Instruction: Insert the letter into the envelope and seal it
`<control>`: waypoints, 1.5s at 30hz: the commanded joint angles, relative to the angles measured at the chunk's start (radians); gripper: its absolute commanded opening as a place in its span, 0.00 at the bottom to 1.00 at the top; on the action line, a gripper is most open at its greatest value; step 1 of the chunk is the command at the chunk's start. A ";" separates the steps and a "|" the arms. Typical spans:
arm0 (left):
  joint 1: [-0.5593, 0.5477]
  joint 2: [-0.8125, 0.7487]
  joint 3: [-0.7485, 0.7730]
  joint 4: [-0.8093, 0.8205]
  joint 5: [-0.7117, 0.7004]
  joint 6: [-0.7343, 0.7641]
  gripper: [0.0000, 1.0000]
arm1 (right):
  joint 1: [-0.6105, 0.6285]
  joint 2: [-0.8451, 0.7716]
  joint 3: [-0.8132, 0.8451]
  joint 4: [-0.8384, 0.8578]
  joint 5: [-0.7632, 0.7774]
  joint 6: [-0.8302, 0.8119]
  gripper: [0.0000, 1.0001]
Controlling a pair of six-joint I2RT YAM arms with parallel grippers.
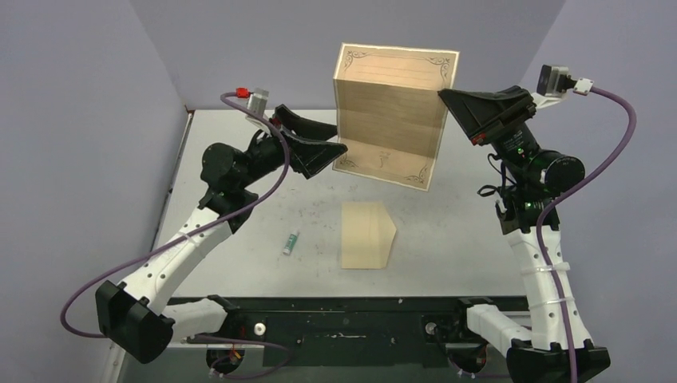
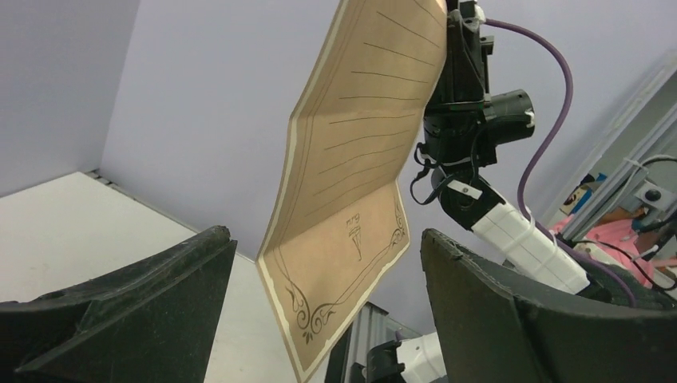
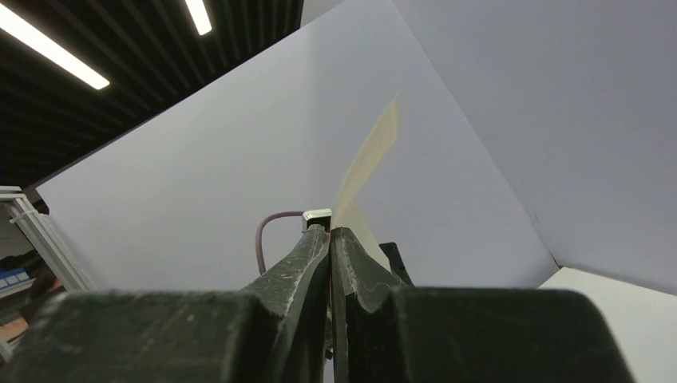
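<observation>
The letter [image 1: 393, 116], a brownish sheet with a dark ornate border, hangs upright in the air above the table's far half. My right gripper [image 1: 444, 97] is shut on its right edge; in the right wrist view the pale sheet [image 3: 369, 163] rises edge-on from the pressed jaws [image 3: 330, 233]. My left gripper [image 1: 335, 137] stands open beside the letter's lower left edge. In the left wrist view the letter's lower corner [image 2: 339, 263] hangs between the spread fingers [image 2: 160, 271] without touching either. The plain tan envelope [image 1: 366, 235] lies flat on the table, its flap pointing right.
A small white and green tube [image 1: 290, 242] lies on the table [image 1: 239, 159] left of the envelope. Grey walls close in the back and sides. A black rail [image 1: 343, 319] runs along the near edge between the arm bases.
</observation>
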 commanded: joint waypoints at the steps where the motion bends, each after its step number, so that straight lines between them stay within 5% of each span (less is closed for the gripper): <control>1: 0.009 0.062 0.084 0.170 0.153 -0.043 0.80 | 0.011 0.012 0.014 0.089 -0.025 0.031 0.05; 6: 0.014 0.122 0.143 0.234 0.268 -0.114 0.59 | 0.012 0.018 -0.012 0.126 -0.030 0.051 0.05; 19: 0.065 0.103 0.096 0.224 0.208 -0.179 0.00 | 0.012 0.026 -0.064 0.129 -0.083 0.001 0.05; 27: 0.065 0.075 0.075 0.141 0.170 -0.128 0.00 | 0.016 0.022 -0.069 0.118 -0.139 -0.056 0.08; 32: 0.068 0.051 0.100 -0.008 0.150 -0.015 0.00 | 0.017 0.016 -0.056 0.080 -0.219 -0.159 0.64; 34: 0.073 0.043 0.109 -0.049 0.141 0.013 0.00 | 0.019 0.015 -0.038 0.038 -0.264 -0.206 0.73; 45: 0.104 0.037 0.109 -0.106 0.049 0.000 0.00 | 0.027 -0.046 -0.021 -0.066 -0.445 -0.321 0.82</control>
